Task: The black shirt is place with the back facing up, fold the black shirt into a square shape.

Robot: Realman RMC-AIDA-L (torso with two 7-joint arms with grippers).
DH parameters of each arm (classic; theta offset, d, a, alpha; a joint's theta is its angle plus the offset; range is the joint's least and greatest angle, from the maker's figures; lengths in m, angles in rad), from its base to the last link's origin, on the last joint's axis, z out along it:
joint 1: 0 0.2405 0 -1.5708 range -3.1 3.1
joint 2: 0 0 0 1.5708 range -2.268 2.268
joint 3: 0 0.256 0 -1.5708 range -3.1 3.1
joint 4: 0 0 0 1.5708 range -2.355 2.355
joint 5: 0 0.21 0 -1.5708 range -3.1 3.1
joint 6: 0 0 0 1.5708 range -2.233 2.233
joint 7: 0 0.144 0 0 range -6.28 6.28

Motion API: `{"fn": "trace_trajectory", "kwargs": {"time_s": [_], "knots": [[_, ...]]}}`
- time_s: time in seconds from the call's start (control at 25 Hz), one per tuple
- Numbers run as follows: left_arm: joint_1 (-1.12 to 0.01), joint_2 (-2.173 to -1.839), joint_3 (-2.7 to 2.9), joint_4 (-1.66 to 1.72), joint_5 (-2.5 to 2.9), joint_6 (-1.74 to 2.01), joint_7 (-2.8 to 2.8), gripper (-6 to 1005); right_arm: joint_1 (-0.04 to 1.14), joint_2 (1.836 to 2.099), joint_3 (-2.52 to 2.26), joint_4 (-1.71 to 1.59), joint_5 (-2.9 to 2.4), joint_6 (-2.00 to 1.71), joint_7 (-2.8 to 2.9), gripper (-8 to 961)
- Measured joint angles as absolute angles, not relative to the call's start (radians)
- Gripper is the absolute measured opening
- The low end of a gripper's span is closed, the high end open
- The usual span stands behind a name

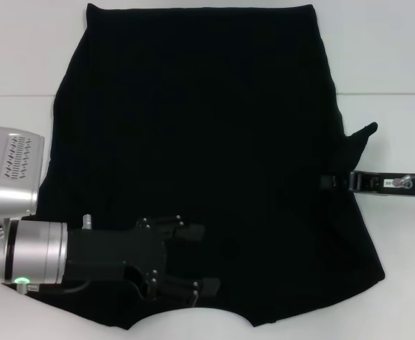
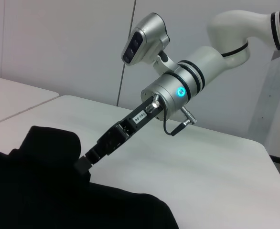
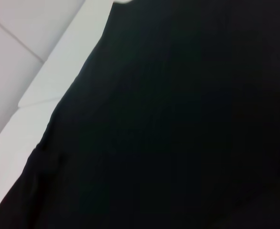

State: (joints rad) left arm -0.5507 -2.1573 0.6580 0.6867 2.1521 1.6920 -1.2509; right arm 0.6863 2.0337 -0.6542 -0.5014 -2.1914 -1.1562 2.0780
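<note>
The black shirt (image 1: 207,142) lies spread flat over most of the white table, its curved neckline at the near edge. My left gripper (image 1: 206,259) hovers over the shirt's near left part, open, its fingers (image 1: 209,287) spread with nothing between them. My right gripper (image 1: 326,182) reaches in from the right and is shut on the shirt's right edge, where a flap of fabric (image 1: 360,136) stands up. In the left wrist view the right gripper (image 2: 84,163) bites into the raised fold of the shirt (image 2: 49,148). The right wrist view is filled by black shirt fabric (image 3: 178,124).
The white table (image 1: 399,283) shows bare at the near right, the far corners and the left side. A seam in the table (image 1: 391,93) runs across behind the arms. The right arm's silver wrist (image 2: 178,90) stretches over the table.
</note>
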Motion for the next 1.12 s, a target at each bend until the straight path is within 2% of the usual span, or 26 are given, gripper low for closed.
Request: {"fn": "trace_trajectory", "kwargs": {"time_s": [0.44, 0.88, 1.12], "knots": [[-0.551, -2.157, 0.658, 0.687, 2.152, 1.691, -1.252, 950, 0.712, 2.035, -0.749, -0.501, -2.192, -1.156, 2.139, 3], [-0.552, -2.158, 0.658, 0.683, 2.152, 1.680, -1.252, 950, 0.706, 2.024, -0.762, -0.517, -2.192, -1.153, 2.162, 103], [-0.552, -2.160, 0.658, 0.683, 2.152, 1.680, -1.252, 949, 0.693, 1.997, -0.696, -0.517, -2.188, -1.145, 2.174, 381]]}}
